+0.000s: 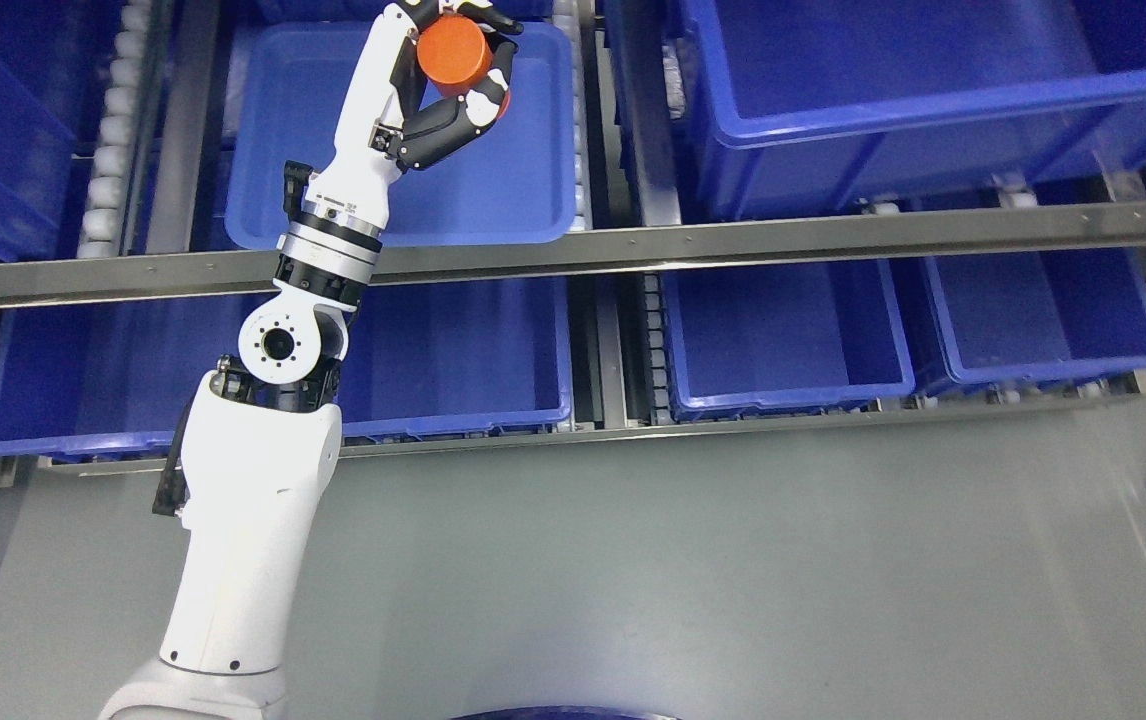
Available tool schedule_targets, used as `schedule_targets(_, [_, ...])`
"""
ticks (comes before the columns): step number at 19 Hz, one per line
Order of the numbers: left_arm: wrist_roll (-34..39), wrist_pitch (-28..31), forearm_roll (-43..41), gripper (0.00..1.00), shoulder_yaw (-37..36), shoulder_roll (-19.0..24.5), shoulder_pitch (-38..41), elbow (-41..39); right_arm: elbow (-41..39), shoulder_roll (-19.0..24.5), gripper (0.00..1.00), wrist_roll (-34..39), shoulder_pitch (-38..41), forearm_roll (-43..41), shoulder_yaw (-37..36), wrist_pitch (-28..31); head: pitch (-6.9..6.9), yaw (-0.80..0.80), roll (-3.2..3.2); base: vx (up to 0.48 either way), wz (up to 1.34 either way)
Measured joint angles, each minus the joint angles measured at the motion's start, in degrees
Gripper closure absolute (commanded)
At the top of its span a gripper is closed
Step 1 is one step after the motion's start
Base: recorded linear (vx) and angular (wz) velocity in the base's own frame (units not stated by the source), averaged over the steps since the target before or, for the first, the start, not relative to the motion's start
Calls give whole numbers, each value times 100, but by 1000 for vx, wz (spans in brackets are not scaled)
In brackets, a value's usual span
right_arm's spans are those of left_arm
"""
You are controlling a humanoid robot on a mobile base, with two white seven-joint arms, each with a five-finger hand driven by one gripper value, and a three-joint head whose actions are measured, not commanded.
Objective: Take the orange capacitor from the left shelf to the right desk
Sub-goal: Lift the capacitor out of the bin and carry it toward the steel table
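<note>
An orange cylindrical capacitor (454,52) is held in my left hand (458,70) at the top middle of the head view. The black fingers (493,20) and thumb wrap around it. The hand holds it above a shallow blue tray (333,190) on the upper shelf level. My left arm comes up from the lower left across the metal shelf rail (733,245). My right arm is out of view.
Several blue bins stand on the shelf: a large one at the upper right (933,90), two at the lower right (783,340) (1043,320), and one at the lower left (453,350). White rollers (108,150) line the left lane. Grey floor (683,560) lies below.
</note>
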Motion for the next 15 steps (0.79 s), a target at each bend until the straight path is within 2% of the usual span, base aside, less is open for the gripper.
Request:
schedule_targets(7, [19,-81,8,97,2,0,-395,-275,0,0,0,-4,1,0,0,0,0,0,0,-158,-748])
schedule_targets(15, [51,-76,169,98,-205,0,-552,-413,0,0,0,-2,1,0,0,0,0,0,0,51,-930])
